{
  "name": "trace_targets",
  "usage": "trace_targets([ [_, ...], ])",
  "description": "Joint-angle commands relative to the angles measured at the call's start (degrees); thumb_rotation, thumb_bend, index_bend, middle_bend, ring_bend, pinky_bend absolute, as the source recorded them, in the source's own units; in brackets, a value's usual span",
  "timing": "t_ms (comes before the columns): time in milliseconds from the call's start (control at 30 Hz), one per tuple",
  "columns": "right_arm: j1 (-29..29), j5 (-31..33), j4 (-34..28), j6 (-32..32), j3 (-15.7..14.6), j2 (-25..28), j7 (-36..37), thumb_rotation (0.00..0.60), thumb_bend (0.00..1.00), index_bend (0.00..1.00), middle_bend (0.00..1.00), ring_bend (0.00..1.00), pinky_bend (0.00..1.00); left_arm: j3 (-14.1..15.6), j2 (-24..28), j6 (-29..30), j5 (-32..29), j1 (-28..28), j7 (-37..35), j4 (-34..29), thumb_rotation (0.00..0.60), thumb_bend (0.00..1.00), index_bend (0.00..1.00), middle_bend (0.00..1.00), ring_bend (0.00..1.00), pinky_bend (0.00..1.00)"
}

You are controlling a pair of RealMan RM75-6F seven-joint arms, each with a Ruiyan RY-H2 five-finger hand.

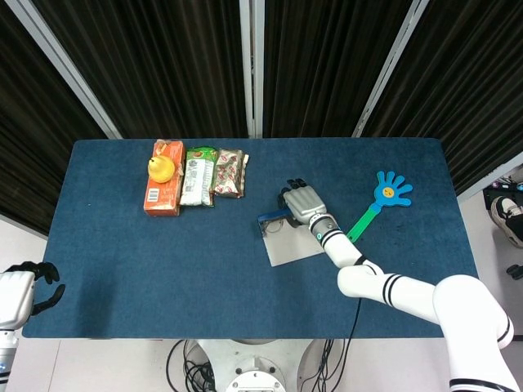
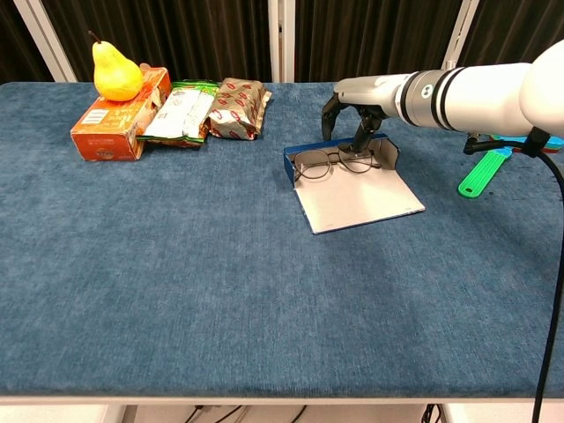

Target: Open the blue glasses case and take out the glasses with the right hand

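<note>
The blue glasses case (image 2: 289, 165) lies open at mid-table, its grey lid (image 2: 361, 199) folded flat toward me. Thin-framed glasses (image 2: 333, 162) lie inside the tray, lenses facing up. My right hand (image 2: 357, 110) hovers over the case's far rim, fingers curled downward and apart. One dark fingertip (image 2: 359, 141) reaches to the right lens area; I see no pinch on the frame. From the head view the right hand (image 1: 304, 204) covers the far right part of the case (image 1: 268, 218). My left hand (image 1: 24, 286) hangs off the table's near left corner, holding nothing.
An orange box (image 2: 110, 128) with a yellow pear (image 2: 115, 70) on top stands at the back left. Two snack packs (image 2: 181, 110) (image 2: 238, 107) lie beside it. A blue and green hand-shaped clapper (image 1: 380, 200) lies to the right of the case.
</note>
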Motion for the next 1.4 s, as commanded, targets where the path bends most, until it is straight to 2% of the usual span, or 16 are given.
trace_targets([
  [33, 0.1, 0.2, 0.3, -0.1, -0.1, -0.2, 0.0, 0.600, 0.43, 0.41, 0.22, 0.00, 0.00, 0.0, 0.0, 0.0, 0.0, 0.0, 0.0, 0.0, 0.600, 0.28, 0.56, 0.58, 0.46, 0.50],
  [333, 0.4, 0.3, 1.2, -0.2, -0.3, -0.9, 0.3, 0.600, 0.44, 0.43, 0.23, 0.00, 0.00, 0.0, 0.0, 0.0, 0.0, 0.0, -0.1, 0.1, 0.600, 0.28, 0.56, 0.58, 0.46, 0.50],
  [633, 0.3, -0.2, 1.2, 1.2, -0.2, -1.4, 0.5, 0.600, 0.46, 0.55, 0.26, 0.00, 0.00, 0.0, 0.0, 0.0, 0.0, 0.0, -0.3, 0.1, 0.600, 0.28, 0.56, 0.58, 0.46, 0.50],
  [800, -2.8, -5.6, -1.7, 9.4, 0.5, -2.0, 2.6, 0.600, 0.48, 0.60, 0.27, 0.00, 0.00, 0.0, 0.0, 0.0, 0.1, 0.0, -0.4, 0.2, 0.600, 0.28, 0.56, 0.58, 0.46, 0.50],
  [900, -5.7, -11.1, -2.9, 17.1, -0.2, -3.4, 3.5, 0.600, 0.48, 0.60, 0.27, 0.00, 0.00, 0.0, 0.0, 0.0, 0.1, 0.0, -0.3, 0.1, 0.600, 0.28, 0.56, 0.58, 0.46, 0.50],
  [1100, -10.9, -18.3, -2.1, 28.0, -1.9, -7.4, 3.9, 0.600, 0.48, 0.60, 0.26, 0.00, 0.00, 0.0, 0.0, 0.1, 0.1, 0.0, -0.3, 0.1, 0.600, 0.28, 0.56, 0.58, 0.46, 0.50],
  [1400, -15.0, -24.4, 5.0, 33.1, -2.3, -13.1, 5.6, 0.600, 0.48, 0.60, 0.26, 0.00, 0.00, 0.0, 0.0, 0.1, 0.2, 0.0, -0.3, 0.1, 0.600, 0.28, 0.56, 0.58, 0.46, 0.50],
])
